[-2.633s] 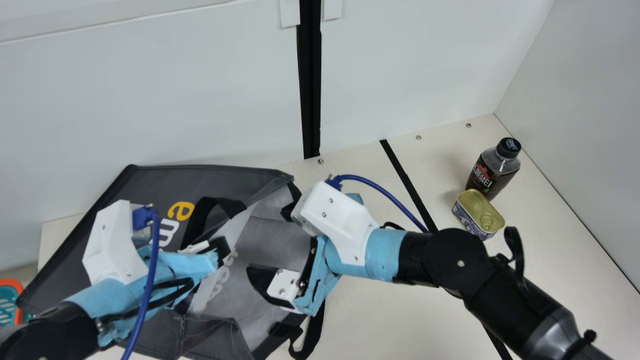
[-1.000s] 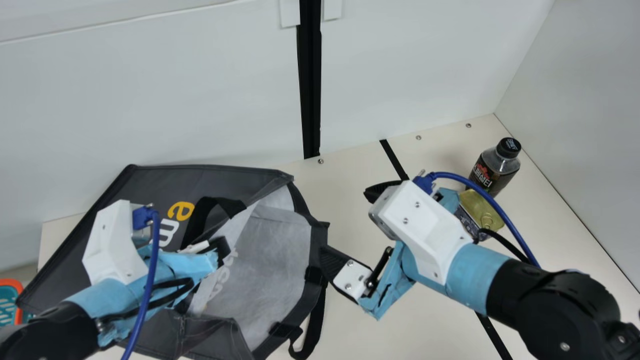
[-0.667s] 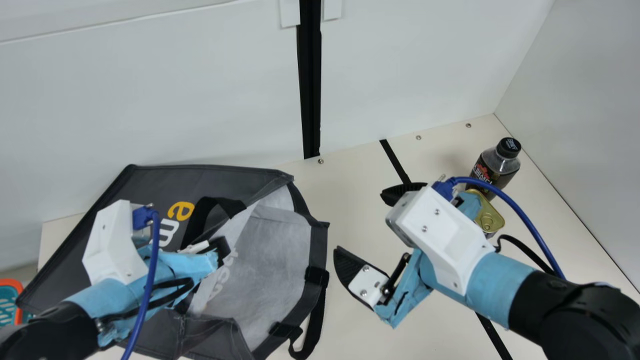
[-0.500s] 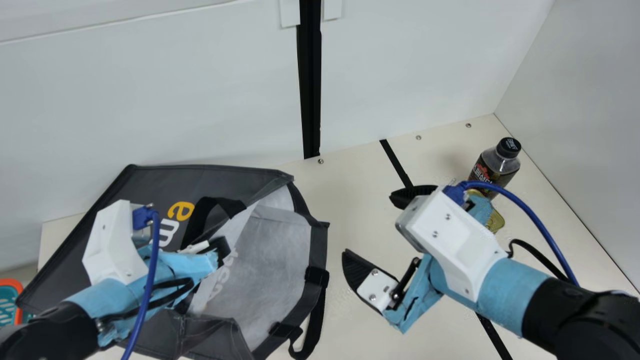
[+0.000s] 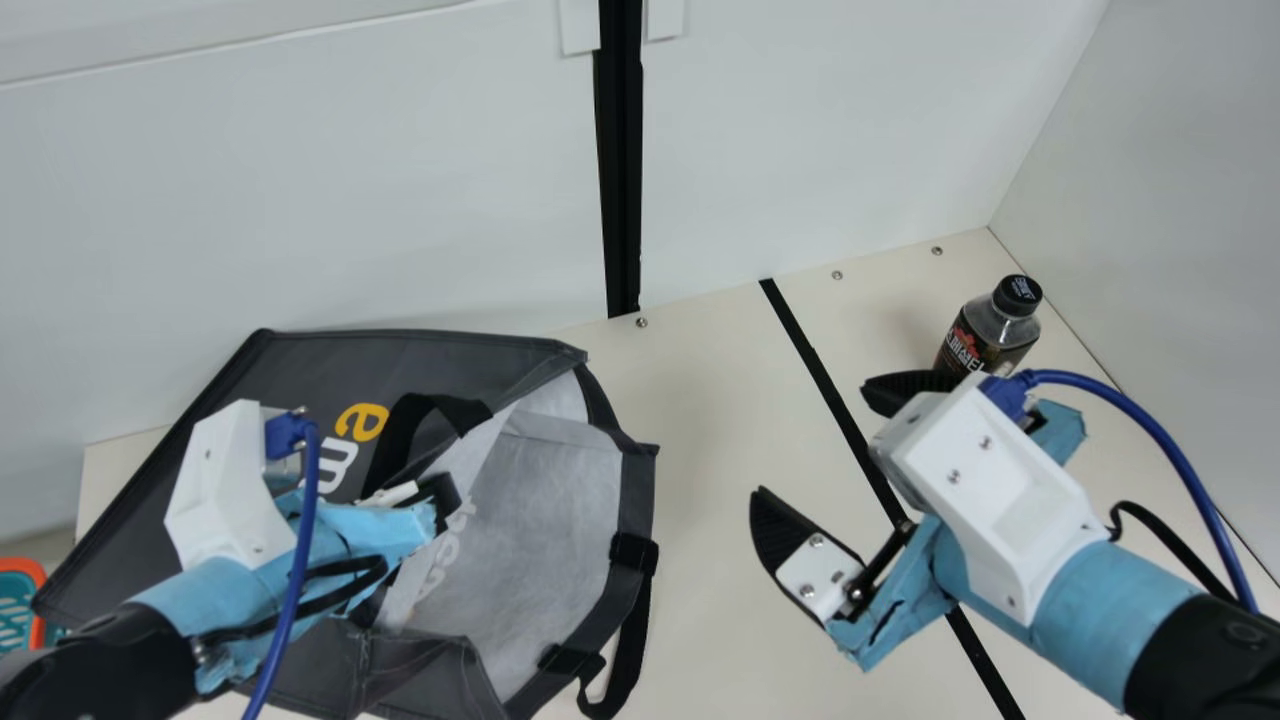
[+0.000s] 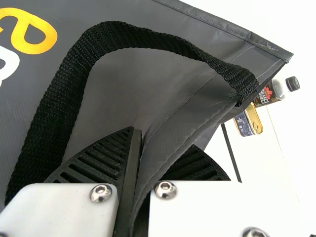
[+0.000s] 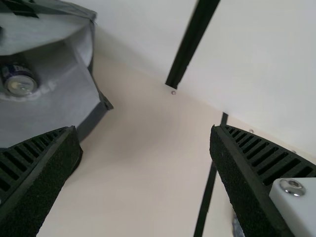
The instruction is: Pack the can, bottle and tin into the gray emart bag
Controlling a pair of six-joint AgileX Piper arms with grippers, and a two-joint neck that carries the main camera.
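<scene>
My left gripper [image 5: 445, 505] is at the gray bag [image 5: 300, 380]; in the left wrist view this gripper [image 6: 136, 163] is shut on the bag's rim, beside a black handle. The bag lies with its mouth toward the right, and the right wrist view shows the can [image 7: 20, 83] inside it. My right gripper [image 5: 815, 435] stands wide open over the table, right of the bag; in its wrist view the gripper [image 7: 143, 148] has nothing between its fingers. At the far right stands the dark bottle [image 5: 988, 335]. The tin [image 6: 249, 122] is next to the bottle [image 6: 274, 91] in the left wrist view.
An orange and teal basket [image 5: 38, 572] is at the left edge. White walls [image 5: 820, 130] close off the back and right of the cream table [image 5: 700, 400]. A black strap [image 5: 628, 650] hangs from the bag onto the table.
My right gripper has come out of the bag's mouth and moved right, opening wide; its arm now covers the tin in the main view. The left arm has kept still.
</scene>
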